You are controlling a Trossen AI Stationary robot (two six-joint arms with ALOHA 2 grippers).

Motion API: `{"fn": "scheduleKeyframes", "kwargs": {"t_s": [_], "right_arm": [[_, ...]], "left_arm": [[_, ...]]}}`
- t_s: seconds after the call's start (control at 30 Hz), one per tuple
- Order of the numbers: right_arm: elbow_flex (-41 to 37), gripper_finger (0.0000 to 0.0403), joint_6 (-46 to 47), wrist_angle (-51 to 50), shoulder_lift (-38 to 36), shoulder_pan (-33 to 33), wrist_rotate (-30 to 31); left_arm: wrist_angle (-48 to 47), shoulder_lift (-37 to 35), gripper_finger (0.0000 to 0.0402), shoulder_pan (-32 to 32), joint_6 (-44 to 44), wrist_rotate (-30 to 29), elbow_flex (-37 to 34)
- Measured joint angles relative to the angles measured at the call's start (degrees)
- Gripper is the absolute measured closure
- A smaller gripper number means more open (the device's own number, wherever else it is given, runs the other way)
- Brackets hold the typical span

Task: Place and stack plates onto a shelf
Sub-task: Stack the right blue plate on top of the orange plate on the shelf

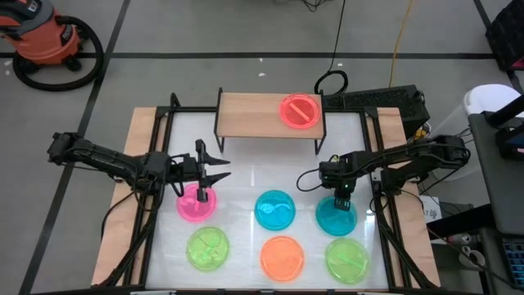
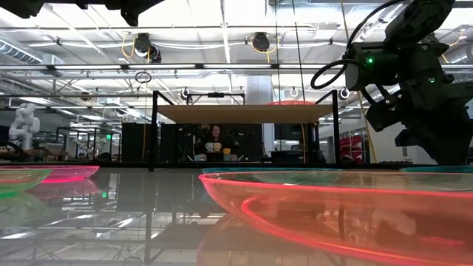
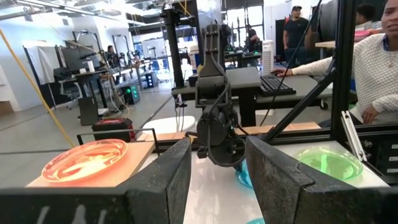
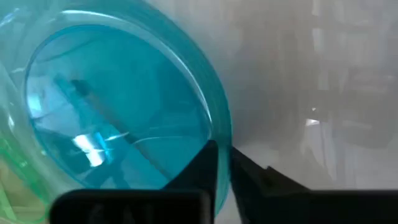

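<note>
Your right gripper (image 1: 345, 201) is clamped on the rim of the blue plate (image 1: 335, 216) near the table's right edge — in the right wrist view the two fingers (image 4: 208, 163) meet across the plate's edge with almost no gap, one inside the rim and one outside. The plate is translucent teal-blue with a raised lip; whether it is flat on the table (image 1: 250, 176) or slightly lifted you cannot tell.

Your left gripper (image 1: 214, 173) hangs over the table's left side, well above the pink plate (image 1: 196, 203), its jaws partly open and holding nothing.

On the shelf (image 1: 254, 114) at the table's far edge, one pink-red plate (image 1: 300, 111) lies at the right end. The rest lie on the table: a second blue plate (image 1: 275, 209) in the middle, and along the near edge a green plate (image 1: 207, 248), an orange plate (image 1: 282, 257) and another green plate (image 1: 348, 260) — the last just beside the gripped one.
</note>
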Motion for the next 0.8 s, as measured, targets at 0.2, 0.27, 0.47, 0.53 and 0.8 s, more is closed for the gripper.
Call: {"fn": "scheduleKeyframes", "kwargs": {"t_s": [0.2, 0.27, 0.47, 0.53, 0.8], "right_arm": [[-0.01, 0.04, 0.12, -0.28, -1.97, 0.0, 0.25], [0.43, 0.0401, 0.14, -1.22, -3.09, 0.0, 0.4], [3.34, 0.0403, 1.44, -3.12, -7.89, 0.0, 0.42], [4.65, 0.0403, 1.5, -3.15, -10.01, 0.0, 0.42], [9.62, 0.0403, 2.07, 8.05, -18.23, -1.62, 2.06]], "left_arm": [[0.02, 0.0, 0.0243, 0.0, 0.0, 0.0, 0.0], [0.0, 0.0, 0.0243, 0.0, 0.0, 0.0, 0.0], [0.2, 0.0, 0.0243, 0.0, 0.17, 0.0, 0.0], [0.22, 0.0, 0.0243, 0.0, 0.17, -0.02, 0.0], [0.63, 0.0, 0.0243, 0.0, 0.17, -0.02, 0.0]]}}
